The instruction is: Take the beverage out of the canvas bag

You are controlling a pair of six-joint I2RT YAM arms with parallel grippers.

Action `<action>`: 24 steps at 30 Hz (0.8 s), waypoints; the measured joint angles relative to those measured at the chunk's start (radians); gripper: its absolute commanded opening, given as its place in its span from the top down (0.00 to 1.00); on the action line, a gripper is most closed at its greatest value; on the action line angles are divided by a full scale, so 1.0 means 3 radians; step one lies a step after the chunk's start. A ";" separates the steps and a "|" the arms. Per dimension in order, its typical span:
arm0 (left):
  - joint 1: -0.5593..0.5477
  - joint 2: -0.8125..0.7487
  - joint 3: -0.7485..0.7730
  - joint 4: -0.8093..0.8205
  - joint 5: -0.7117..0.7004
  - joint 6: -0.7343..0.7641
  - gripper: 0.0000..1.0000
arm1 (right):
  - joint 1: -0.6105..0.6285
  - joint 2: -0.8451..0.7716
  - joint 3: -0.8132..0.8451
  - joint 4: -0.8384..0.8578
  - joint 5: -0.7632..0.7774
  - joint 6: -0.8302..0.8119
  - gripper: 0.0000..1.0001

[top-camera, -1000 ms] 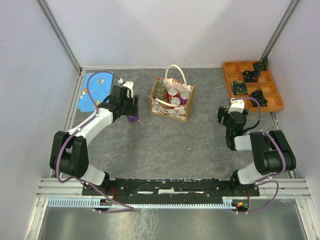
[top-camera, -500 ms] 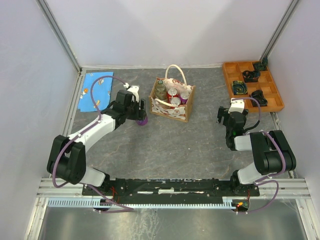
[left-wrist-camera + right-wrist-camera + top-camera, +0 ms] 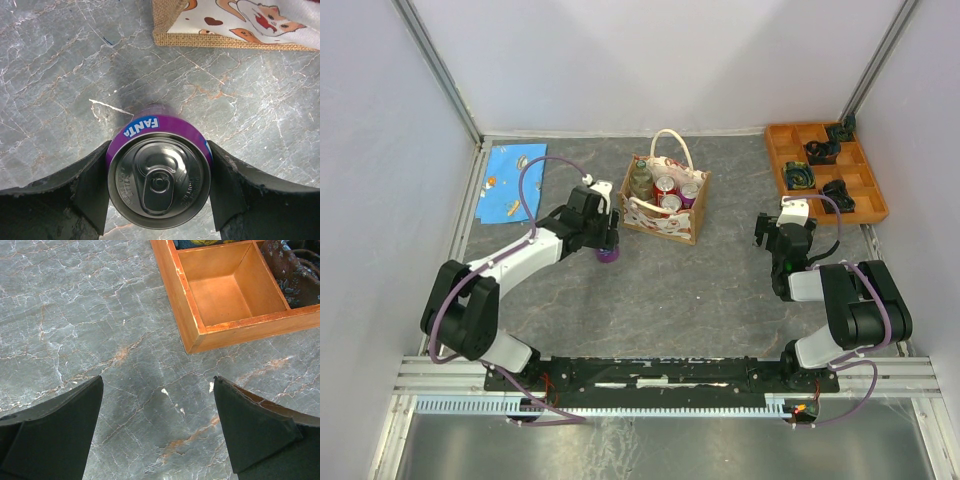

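Observation:
A purple Fanta can stands upright between the fingers of my left gripper, which is shut on its sides. In the top view this can is just left of the canvas bag, low over the table; whether it touches the surface I cannot tell. The bag's patterned side and tan corner show at the top of the left wrist view. Inside the bag are a glass bottle and several cans. My right gripper is open over bare table, far right of the bag.
An orange compartment tray with dark objects sits at the back right; its near corner is just beyond my right fingers. A blue cloth lies flat at the back left. Walls enclose the table.
My left arm has carried the purple can rightward and nearer, from beside the blue cloth to just left of the bag. The right arm has not moved.

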 measured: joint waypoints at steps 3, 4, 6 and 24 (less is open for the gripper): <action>-0.0019 0.0028 0.0029 -0.0009 -0.0036 0.0001 0.28 | 0.0000 0.0000 0.0000 -0.0001 0.0000 0.0001 0.01; -0.0027 0.0033 0.0033 -0.0010 -0.0052 0.0001 0.06 | 0.0000 0.0000 0.0000 -0.0001 0.0000 0.0000 0.01; -0.0033 0.0036 0.0041 -0.0028 -0.0088 0.0010 0.01 | 0.0000 0.0000 0.0000 0.0000 0.0000 0.0001 0.01; -0.0051 -0.0092 0.1013 -0.0104 -0.0252 0.0258 0.18 | 0.0000 0.0000 0.0000 -0.0001 0.0000 0.0000 0.01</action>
